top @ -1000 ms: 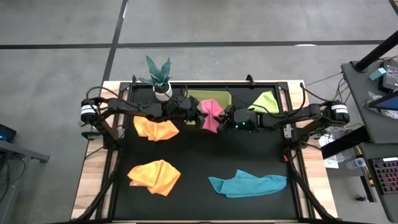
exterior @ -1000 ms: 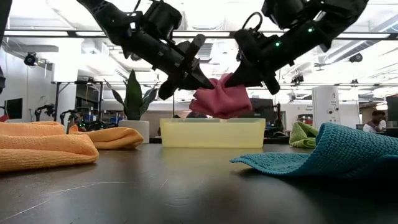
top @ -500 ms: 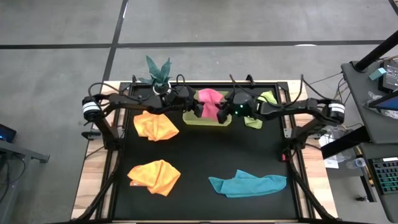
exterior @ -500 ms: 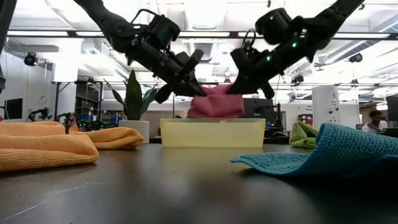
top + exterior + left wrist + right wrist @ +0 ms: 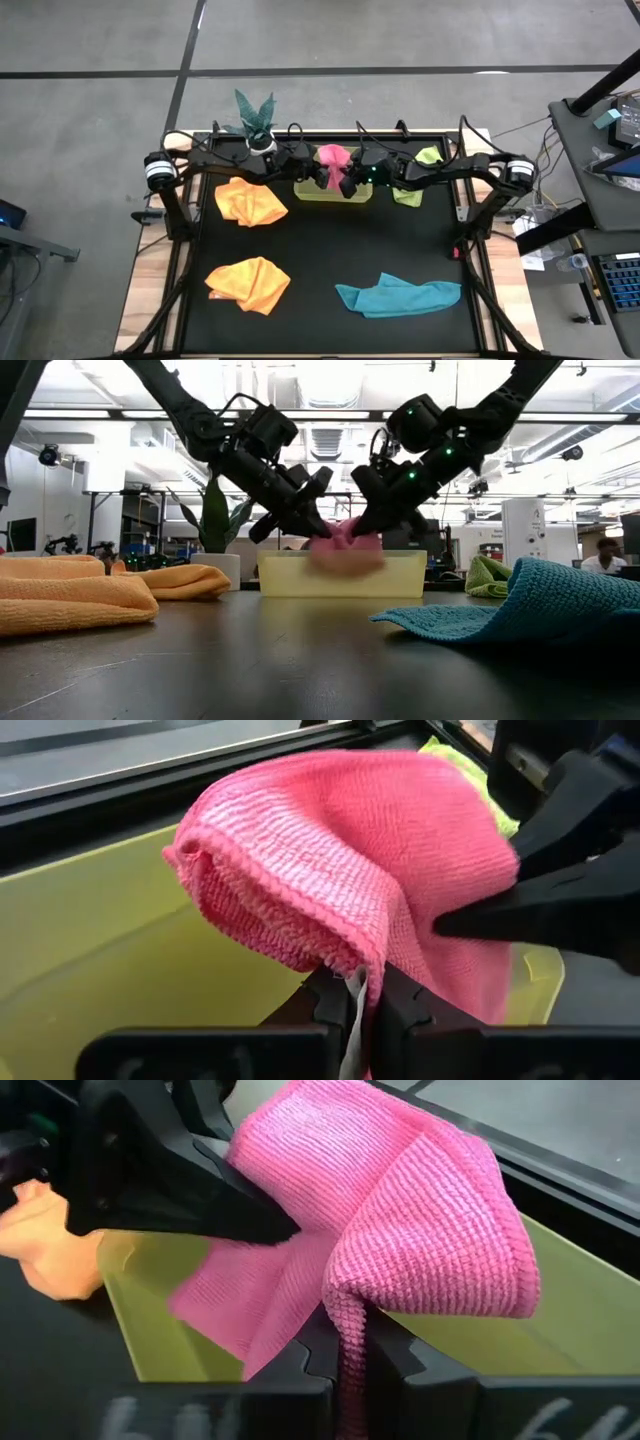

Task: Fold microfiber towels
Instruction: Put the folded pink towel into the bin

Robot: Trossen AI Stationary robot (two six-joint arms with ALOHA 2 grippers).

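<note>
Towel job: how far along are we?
Done: nothing visibly in the yellow-green bin yet. In hand: both the left gripper and the right gripper are shut on the folded pink towel, holding it over the bin. Left: two orange towels, the teal towel and the lime towel lie crumpled on the table.

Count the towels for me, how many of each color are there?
Orange towels: 2
Pink towel: 1
Blue towel: 1
Green towel: 1
Total: 5 towels
</note>
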